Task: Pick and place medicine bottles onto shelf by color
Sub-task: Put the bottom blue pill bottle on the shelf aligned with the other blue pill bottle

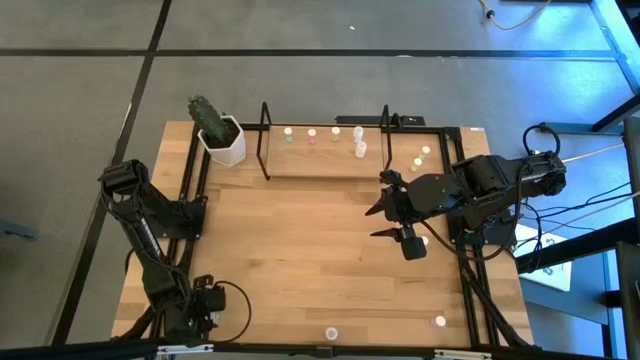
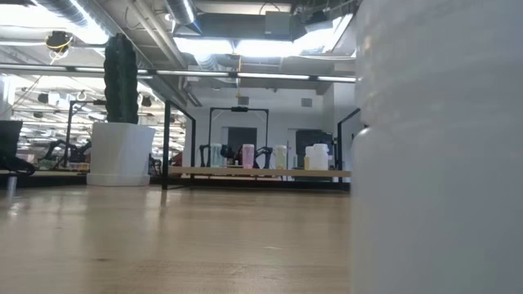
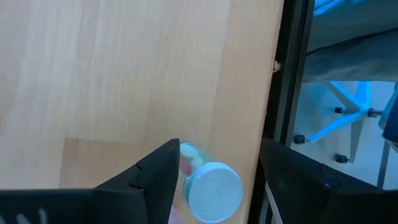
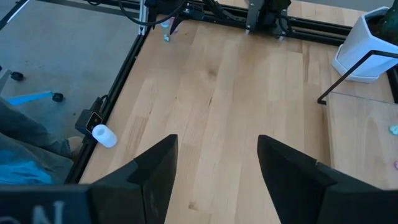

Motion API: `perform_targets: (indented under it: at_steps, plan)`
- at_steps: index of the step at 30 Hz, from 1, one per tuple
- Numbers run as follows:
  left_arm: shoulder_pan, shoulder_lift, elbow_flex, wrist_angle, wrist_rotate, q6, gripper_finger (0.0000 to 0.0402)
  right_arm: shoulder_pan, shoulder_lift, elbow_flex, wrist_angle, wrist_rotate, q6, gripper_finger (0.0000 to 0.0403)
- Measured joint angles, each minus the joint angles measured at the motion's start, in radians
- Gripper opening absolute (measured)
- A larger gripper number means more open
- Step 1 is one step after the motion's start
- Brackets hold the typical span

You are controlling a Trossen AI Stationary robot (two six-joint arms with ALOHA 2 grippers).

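Five medicine bottles (image 1: pixel 358 150) stand on the shelf (image 1: pixel 325 165), beyond my right gripper (image 1: pixel 384 220).
My fingers are spread, empty; my left gripper (image 3: pixel 217 180), also released, straddles an upright bottle (image 3: pixel 210 182).

Smooth pale wood table (image 1: pixel 300 240), thin black metal wire shelf (image 1: pixel 265 140), glossy white pot (image 2: pixel 121 153)

The table (image 1: pixel 300 250) is pale blond wood with a fine straight grain, edged by black rails (image 1: pixel 470 290). At eleven o'clock a dark green cactus (image 1: pixel 207 114) rises from a plain white hexagonal pot (image 1: pixel 226 147). The shelf (image 1: pixel 265 140) is black wire over a light wooden floor. Its medicine bottles (image 1: pixel 335 132) are pale green, pink, yellow and white, topped whitish. Both arms are dark. The floor (image 1: pixel 80 80) is grey, crossed by black lines.
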Motion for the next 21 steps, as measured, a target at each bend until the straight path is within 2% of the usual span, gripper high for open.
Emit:
perform_targets:
  at_steps: [7, 13, 17, 21]
  plan:
    - [0.0, 0.0, 0.0, -0.005, 0.024, 0.0, 0.0218, 0.0, 0.0, 0.0, 0.0, -0.007, 0.0, 0.0223]
    - [0.0, 0.0, 0.0, -0.031, 0.032, 0.0, 0.0214, 0.0, 0.0, 0.0, 0.0, -0.078, 0.0, 0.0223]
    - [0.0, 0.0, 0.0, -0.031, 0.036, -0.002, 0.0213, 0.0, 0.0, 0.0, 0.0, -0.089, 0.002, 0.0223]
    - [0.0, 0.0, 0.0, -0.052, 0.091, -0.028, 0.0213, 0.0, 0.0, 0.0, 0.0, -0.089, 0.003, 0.0223]
